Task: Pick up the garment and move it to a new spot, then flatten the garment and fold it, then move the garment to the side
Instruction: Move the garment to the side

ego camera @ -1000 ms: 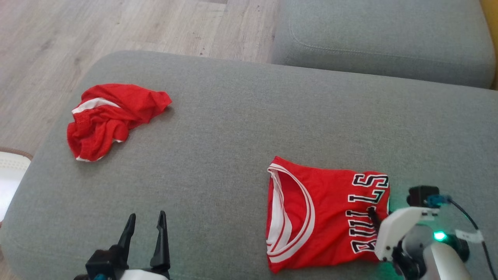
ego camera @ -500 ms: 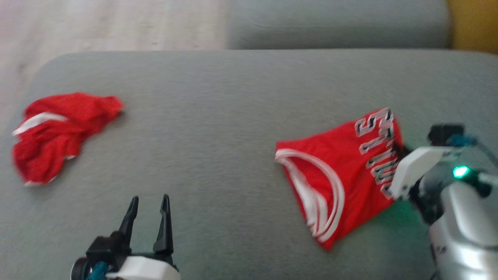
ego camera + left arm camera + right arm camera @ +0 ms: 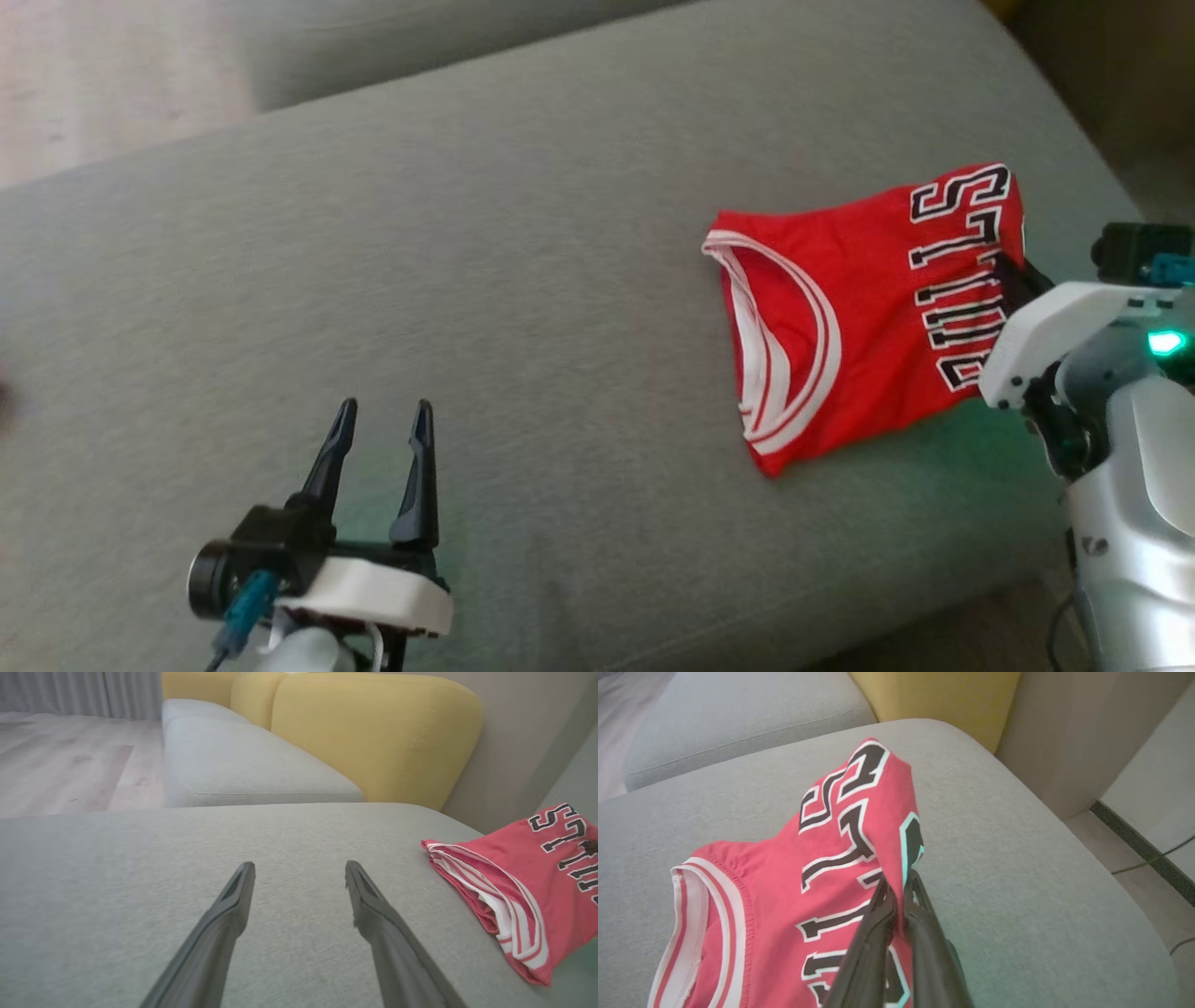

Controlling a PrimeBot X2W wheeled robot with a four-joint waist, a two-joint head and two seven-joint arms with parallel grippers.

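Folded red Bulls jersey (image 3: 840, 317) lies near the right end of the grey sofa cushion (image 3: 523, 280), its lettered edge now lifted: the right gripper (image 3: 896, 886) has just clamped onto it, seemingly starting the move aside; left gripper (image 3: 383, 443) hovers spread, empty

A home living room, by the look of it: a wide grey upholstered sofa seat (image 3: 560, 233); plump yellow back cushions (image 3: 373, 732) behind it; pale wood-plank floor (image 3: 60, 770); grey curtains (image 3: 79, 693) hanging to the floor.
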